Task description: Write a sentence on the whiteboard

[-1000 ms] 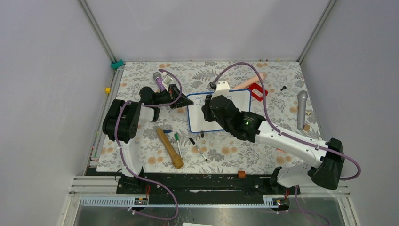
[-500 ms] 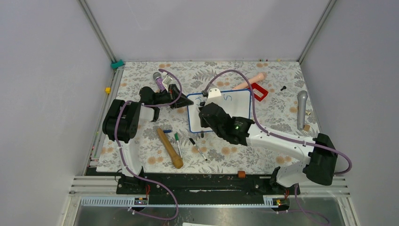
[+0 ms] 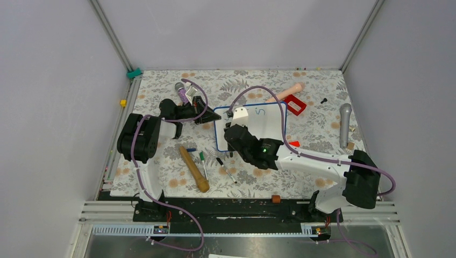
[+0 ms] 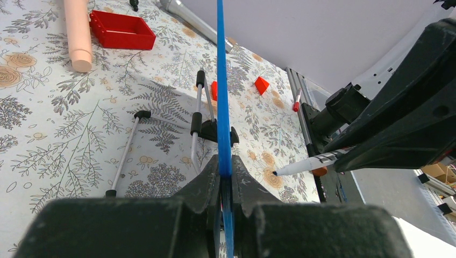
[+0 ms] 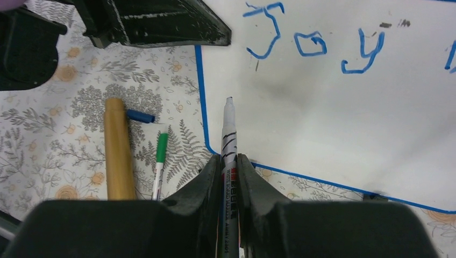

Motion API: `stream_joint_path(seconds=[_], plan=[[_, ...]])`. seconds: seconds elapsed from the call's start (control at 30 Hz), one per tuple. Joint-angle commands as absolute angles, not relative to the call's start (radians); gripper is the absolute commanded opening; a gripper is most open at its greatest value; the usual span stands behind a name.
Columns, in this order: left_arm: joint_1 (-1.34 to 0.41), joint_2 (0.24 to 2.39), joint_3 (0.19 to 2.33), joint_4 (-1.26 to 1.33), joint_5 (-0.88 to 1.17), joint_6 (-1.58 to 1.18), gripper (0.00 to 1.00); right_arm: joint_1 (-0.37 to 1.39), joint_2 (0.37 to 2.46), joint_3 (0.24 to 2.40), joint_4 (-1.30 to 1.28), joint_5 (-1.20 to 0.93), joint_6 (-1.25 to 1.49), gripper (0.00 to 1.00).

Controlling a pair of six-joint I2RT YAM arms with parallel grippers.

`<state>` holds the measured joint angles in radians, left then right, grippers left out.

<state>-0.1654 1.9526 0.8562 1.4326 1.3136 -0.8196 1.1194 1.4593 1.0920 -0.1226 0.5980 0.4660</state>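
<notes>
While the whiteboard [image 3: 271,126] sits mid-table [image 3: 156,88], the sentence [image 5: 312,43] starts with "Joy" along its far edge. Left tool [image 4: 225,167] pinches the board's left blue frame. Right tool [image 5: 228,164] is clamped on a marker [image 5: 228,121], tip over the board's near-left corner; contact unclear.

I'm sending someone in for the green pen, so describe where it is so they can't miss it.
Find the whiteboard, the big blue-framed white board in the middle. Just off its near left corner lies a thick wooden stick, and the green pen lies alongside it on the board's side. It is thin and white with a green end, unlike the loose blue cap nearby.
</notes>
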Motion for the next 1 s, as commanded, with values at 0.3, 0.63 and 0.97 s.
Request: stream_joint_path(seconds=[0.3,0.63,0.97], plan=[[-0.178,1.978,0.84,1.472,1.422,-0.725,0.0,1.149,1.479,1.043,-0.081,0.696,0.499,0.0],[-0.177,1.984,0.843,1.472,1.422,-0.726,0.0,1.149,1.501,1.028,-0.043,0.707,0.474,0.0],[-0.178,1.989,0.846,1.473,1.424,-0.727,0.0,1.15,1.549,1.094,-0.089,0.739,0.454,0.0]])
